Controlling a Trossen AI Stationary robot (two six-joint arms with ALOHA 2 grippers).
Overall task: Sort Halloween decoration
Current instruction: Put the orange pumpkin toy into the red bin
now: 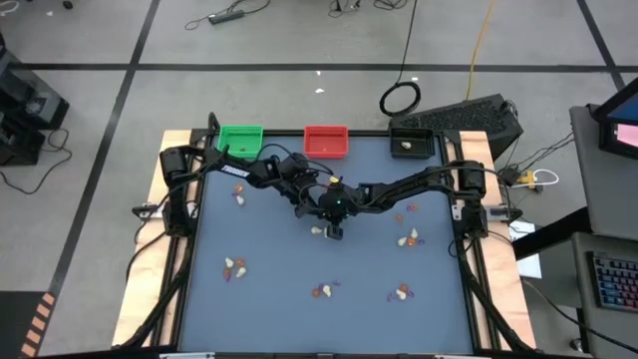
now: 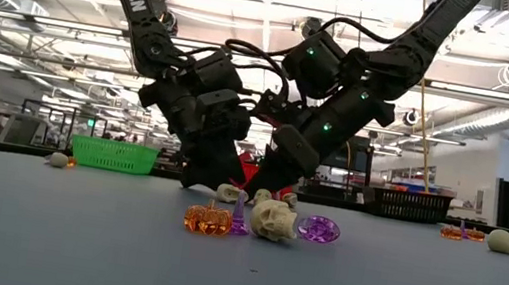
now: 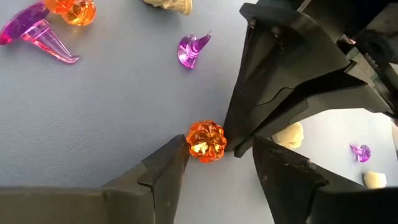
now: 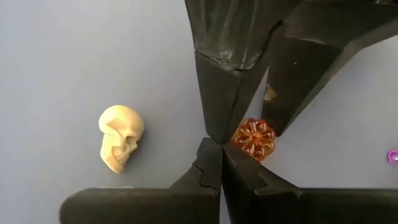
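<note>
A ribbed, translucent orange pumpkin (image 3: 206,141) sits between the left fingers (image 3: 166,163), parted; the right fingers (image 4: 210,168) are closed, empty, beside it.

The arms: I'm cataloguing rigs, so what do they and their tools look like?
Both arms are dark and jointed, with black cables looped along them. The left arm bears white TROSSEN lettering; the right arm shows small green lights. The left tool and right tool each have two black wedge-shaped fingers.
</note>
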